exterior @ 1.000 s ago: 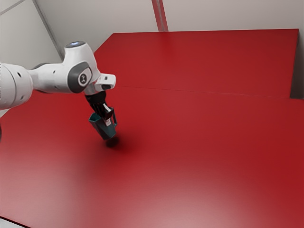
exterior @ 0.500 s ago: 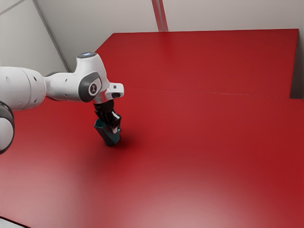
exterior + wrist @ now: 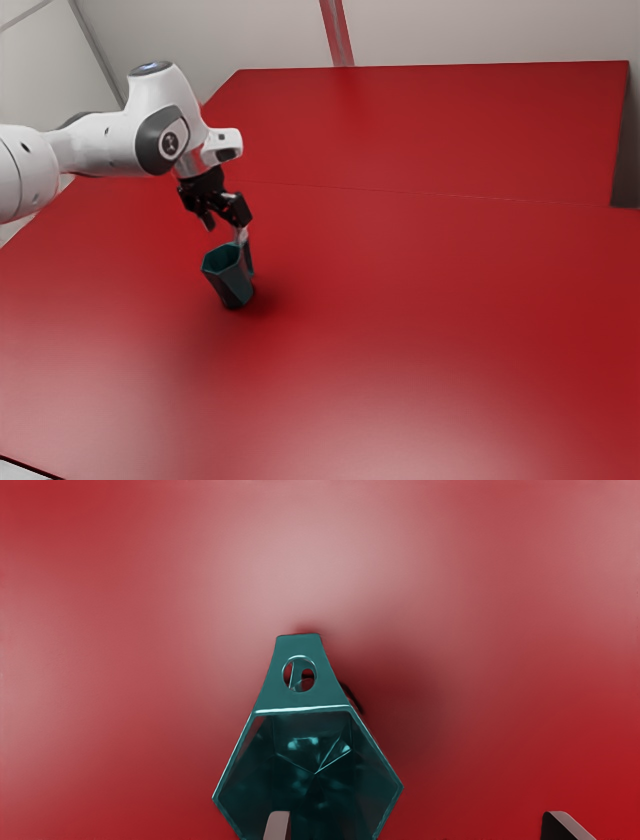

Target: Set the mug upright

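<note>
The gripper (image 3: 225, 229) is above the teal mug (image 3: 231, 282) in the exterior view, its fingers spread apart. The mug rests base down on the red table, its opening facing up and its outline leaning a little toward the exterior view's left. Looking down in the wrist view, the six-sided mug (image 3: 303, 700) shows its dark inside and its handle with a round hole. There the gripper (image 3: 421, 825) has one fingertip over the mug's opening and the other out past its side, with nothing pinched between them.
The red table (image 3: 420, 300) spreads around the mug, with a thin seam across it toward the back. A pale wall (image 3: 480, 30) with a red vertical strip stands behind. The arm reaches in from the exterior view's left.
The mug, earlier held tilted above the table, was lowered onto it. My gripper then let go, opened and rose off the mug, moving slightly toward the exterior view's left.
</note>
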You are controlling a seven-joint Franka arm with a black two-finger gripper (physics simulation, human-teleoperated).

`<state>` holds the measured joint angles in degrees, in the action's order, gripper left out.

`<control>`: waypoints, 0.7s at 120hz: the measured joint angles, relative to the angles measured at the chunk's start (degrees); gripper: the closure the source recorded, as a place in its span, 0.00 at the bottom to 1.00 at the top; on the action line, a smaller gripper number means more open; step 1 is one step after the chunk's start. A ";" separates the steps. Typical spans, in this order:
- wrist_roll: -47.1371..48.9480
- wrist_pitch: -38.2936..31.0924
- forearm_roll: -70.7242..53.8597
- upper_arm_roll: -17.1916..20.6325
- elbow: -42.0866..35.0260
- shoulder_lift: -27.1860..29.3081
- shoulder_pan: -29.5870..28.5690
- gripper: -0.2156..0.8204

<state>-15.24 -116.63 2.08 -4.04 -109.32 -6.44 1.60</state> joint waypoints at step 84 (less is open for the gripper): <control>0.80 20.66 -0.58 -0.59 17.09 3.94 -0.30 0.21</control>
<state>-14.44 -95.97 1.50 -4.64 -92.23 -2.50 1.30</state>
